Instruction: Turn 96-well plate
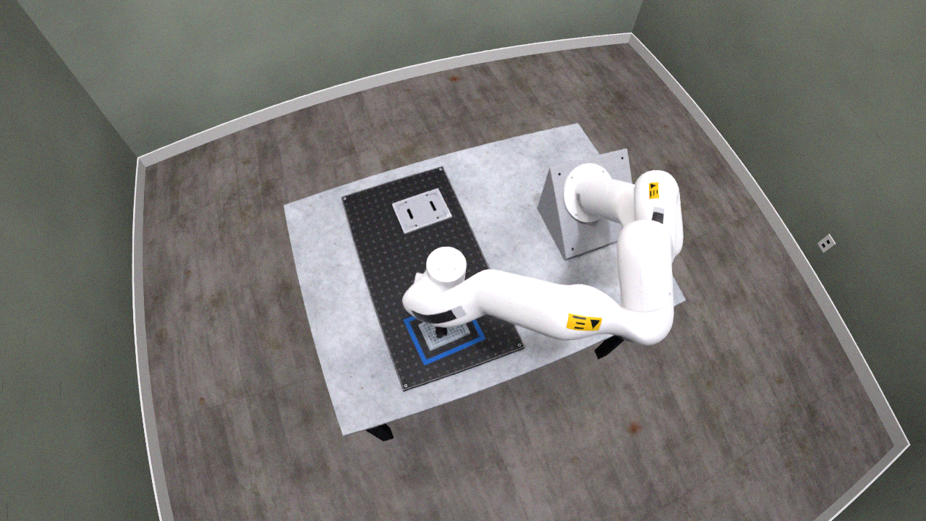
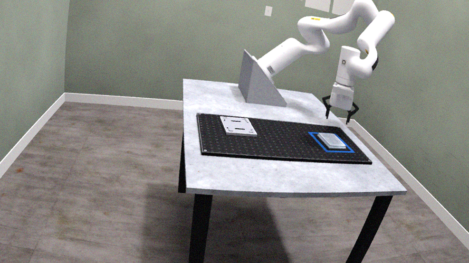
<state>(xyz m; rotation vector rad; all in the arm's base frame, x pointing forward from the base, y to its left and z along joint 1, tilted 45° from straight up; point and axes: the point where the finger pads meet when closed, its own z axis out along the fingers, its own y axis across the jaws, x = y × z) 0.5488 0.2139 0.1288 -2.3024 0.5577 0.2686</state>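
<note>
Step in hand: approach, by the look of it; plate not yet grasped, none of the half turn done.
Claw [image 2: 337, 115]: spread wide, holding nothing; hanging above the 96-well plate, pointing straight down, well apart from it in height.
96-well plate [image 2: 332, 140]: lying flat inside the plate nest N1 [image 2: 349, 151], near the right end of the black board in the exterior view; partly hidden under the wrist in the top view.
A1 corner: cut-off corner and nest marking too small to tell in either view.
Next move, judged: straight descent, centred over the plate, fingers [image 2: 327, 109] brought level with two opposite side walls; firm but gentle closing, then a lift clear of the locators before any rotation.
Risk, judged: off-centre grip likely to tilt the plate, or to catch it on a locator during lift or reseating.
Plate material: pale, translucent-looking plastic, low rectangular slab, fine grid of wells on top; probably light, rigid and slippery.
Nest: thin bright-blue rectangular frame around the plate.
Black board [image 2: 278, 140]: matte, long rectangle, regular grid of small holes.
Grey plate [image 2: 238, 126]: flat, squarish, two dark slots, at the board's far end from the nest.
Worktop [image 2: 263, 174]: mottled pale grey, stone-like, on dark legs.
Arm mount [image 2: 254, 80]: plain grey wedge.
</note>
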